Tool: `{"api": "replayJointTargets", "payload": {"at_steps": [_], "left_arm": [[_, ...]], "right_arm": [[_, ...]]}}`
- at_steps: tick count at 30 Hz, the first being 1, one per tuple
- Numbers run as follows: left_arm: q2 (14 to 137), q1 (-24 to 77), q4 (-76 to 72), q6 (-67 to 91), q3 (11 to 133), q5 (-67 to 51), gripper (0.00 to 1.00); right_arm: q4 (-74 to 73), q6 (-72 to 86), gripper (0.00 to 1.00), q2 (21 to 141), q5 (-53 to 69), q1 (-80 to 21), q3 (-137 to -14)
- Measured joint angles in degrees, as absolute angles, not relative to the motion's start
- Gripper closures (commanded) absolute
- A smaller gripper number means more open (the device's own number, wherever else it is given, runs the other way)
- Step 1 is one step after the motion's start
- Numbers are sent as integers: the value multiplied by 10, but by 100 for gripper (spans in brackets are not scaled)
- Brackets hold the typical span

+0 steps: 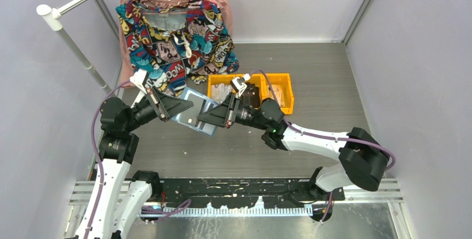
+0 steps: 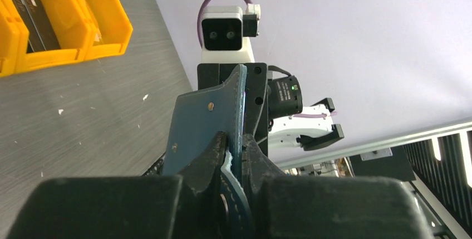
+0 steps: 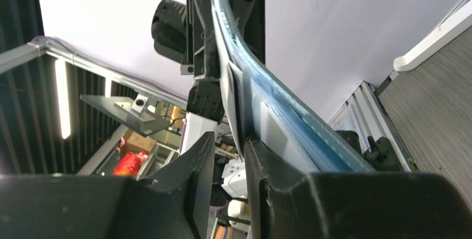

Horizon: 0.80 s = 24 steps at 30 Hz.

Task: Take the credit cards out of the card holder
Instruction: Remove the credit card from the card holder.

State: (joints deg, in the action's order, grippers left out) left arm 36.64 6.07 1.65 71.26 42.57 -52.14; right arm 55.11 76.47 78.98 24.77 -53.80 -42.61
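Observation:
The card holder (image 1: 196, 111), a teal-blue wallet with a light-blue inner side, hangs open above the table between my two grippers. My left gripper (image 1: 170, 109) is shut on its left cover; in the left wrist view the teal cover (image 2: 203, 119) is pinched between the jaws of that gripper (image 2: 236, 141). My right gripper (image 1: 214, 117) is at the wallet's right edge. In the right wrist view its jaws (image 3: 231, 138) stand apart, and a thin pale leaf (image 3: 231, 97) reaches into the gap. A pale credit card (image 3: 276, 132) shows inside a clear sleeve of the wallet (image 3: 311, 138).
Three orange bins (image 1: 250, 89) with small items stand just behind the grippers; they also show in the left wrist view (image 2: 61, 22). A colourful garment (image 1: 175, 38) hangs on a pink hanger at the back left. A white rack pole (image 1: 72, 41) slants along the left.

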Motion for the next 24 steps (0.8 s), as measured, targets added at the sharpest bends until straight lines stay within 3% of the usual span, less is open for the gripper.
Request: {"api": "replayJointTargets", "payload": {"at_steps": [3,12,20,24], "left_arm": [[365,59,18,707,425,-508,88],[359,58,27,673,424,-489,76],[359,73,64,675,410,-548,73],[362,73,61,690,409,-565,80]], "right_arm": [[563,775,73,803,220,-540,-424],[534,767,99,805,163,-543,-424],[569,764,99,772,113,-536,-394],[571,762,99,752,100,-533,-357]]}}
